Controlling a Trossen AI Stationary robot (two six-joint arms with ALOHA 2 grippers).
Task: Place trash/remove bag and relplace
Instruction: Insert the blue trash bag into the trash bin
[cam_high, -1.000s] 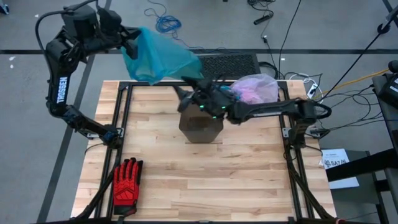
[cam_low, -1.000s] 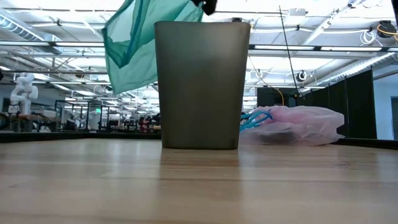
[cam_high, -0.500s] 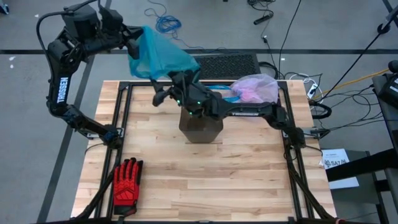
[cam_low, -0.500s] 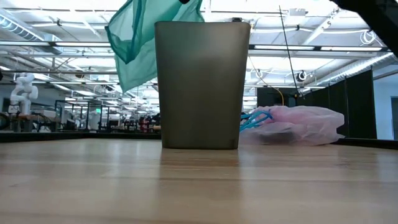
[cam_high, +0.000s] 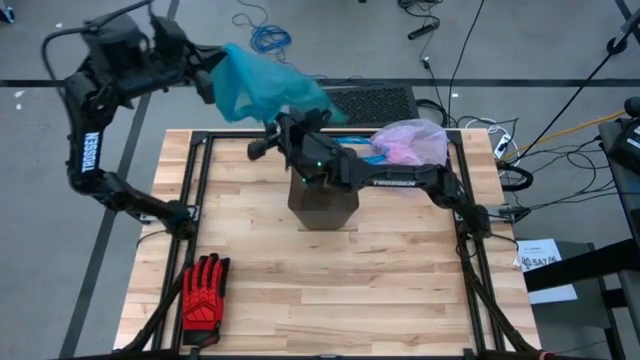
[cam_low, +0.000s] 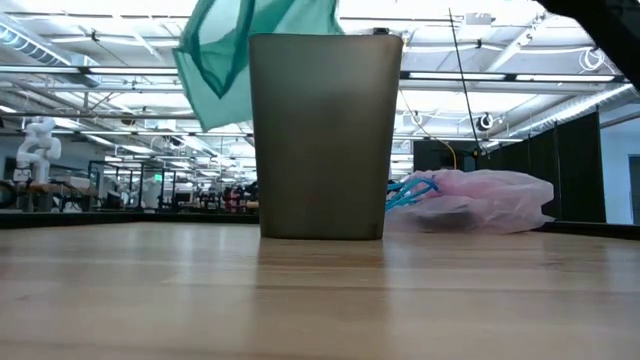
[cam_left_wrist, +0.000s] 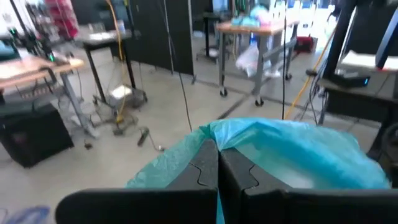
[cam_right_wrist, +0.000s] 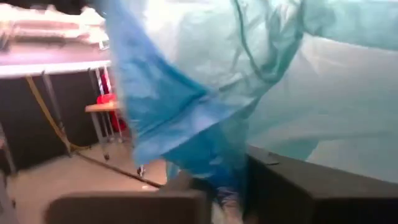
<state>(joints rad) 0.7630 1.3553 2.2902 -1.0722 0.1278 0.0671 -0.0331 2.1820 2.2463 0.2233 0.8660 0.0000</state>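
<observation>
**Teal bag held in the air behind the bin, pink liner lying on the table**

I start with the wooden table (cam_high: 330, 290). The dark bin (cam_high: 322, 205) stands upright near its far middle, and from table height I see it as a tall grey-brown tub (cam_low: 322, 135) with nothing draped over its rim.

The teal-blue plastic bag (cam_high: 262, 88) hangs in the air beyond the table's far-left edge, spread between my two arms. My left gripper (cam_high: 205, 78) is raised off the table's far-left corner; in the left wrist view its two fingers (cam_left_wrist: 198, 171) sit pressed together with the teal film pinched between them, so it is clamped on that bag. My right arm reaches across the bin's top toward the bag, with the right gripper (cam_high: 272, 140) at the bag's lower edge. The right wrist view is filled with teal film (cam_right_wrist: 186, 93) right up against the fingers, but I cannot tell whether they have closed on it.

The bag (cam_high: 412, 142), the pale pink liner, lies bunched on the table's far edge, to the right of the bin and apart from it; at table height it is a low crinkled heap (cam_low: 480, 200) with a blue strand at its near end.

The red-and-black glove (cam_high: 203, 290) lies flat near the table's near-left corner.
</observation>
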